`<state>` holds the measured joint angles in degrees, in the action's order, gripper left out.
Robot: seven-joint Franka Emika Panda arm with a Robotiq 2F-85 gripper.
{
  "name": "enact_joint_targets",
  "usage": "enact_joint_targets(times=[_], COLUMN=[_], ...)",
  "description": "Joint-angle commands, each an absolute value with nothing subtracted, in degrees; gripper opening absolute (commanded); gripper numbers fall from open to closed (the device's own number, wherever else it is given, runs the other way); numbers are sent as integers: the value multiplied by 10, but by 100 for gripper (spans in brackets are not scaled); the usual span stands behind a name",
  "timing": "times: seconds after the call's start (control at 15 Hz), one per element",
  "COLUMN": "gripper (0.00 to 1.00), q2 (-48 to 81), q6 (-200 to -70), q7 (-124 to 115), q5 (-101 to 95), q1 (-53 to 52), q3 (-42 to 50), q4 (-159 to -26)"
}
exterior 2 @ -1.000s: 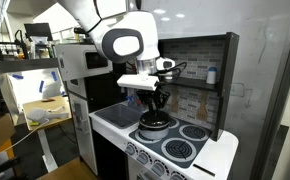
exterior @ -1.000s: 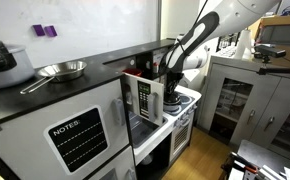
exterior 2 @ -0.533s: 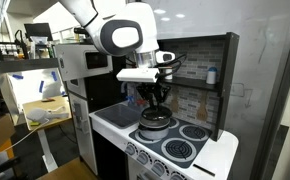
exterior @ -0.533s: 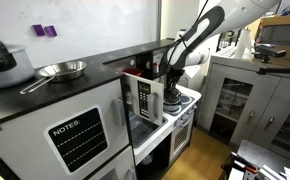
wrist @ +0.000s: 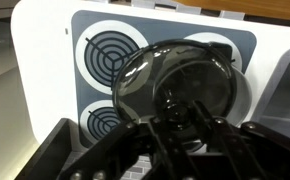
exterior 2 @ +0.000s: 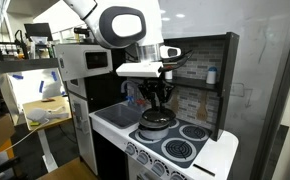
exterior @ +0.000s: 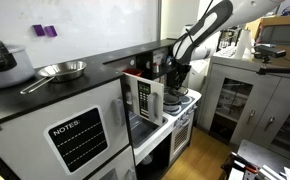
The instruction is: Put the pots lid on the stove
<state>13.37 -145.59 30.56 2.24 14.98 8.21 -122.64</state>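
The end effector [exterior 2: 157, 99] hangs over the small white stove [exterior 2: 211, 150], fingers pointing straight down. From the wrist view, the glass lid [wrist: 175, 78] sits directly below the fingers [wrist: 145, 133], somewhat tilted and covering one of the dark ringed burners [wrist: 110, 55] toward the far side of the cooktop. The fingers are clamped on the lid's knob.

Arm [exterior: 207, 25] arched over from above, gripper [exterior 2: 157, 98] pointing straight down
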Motion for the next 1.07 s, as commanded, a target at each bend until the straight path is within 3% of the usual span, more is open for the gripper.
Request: enact_joint_targets(times=[0.0,1.0], gripper=[8,8], q2=[139,243], q6=[-1426,-1400], q7=[311,321], q5=[14,29], q1=[162,224], q3=[87,89], q4=[-1209,-1087])
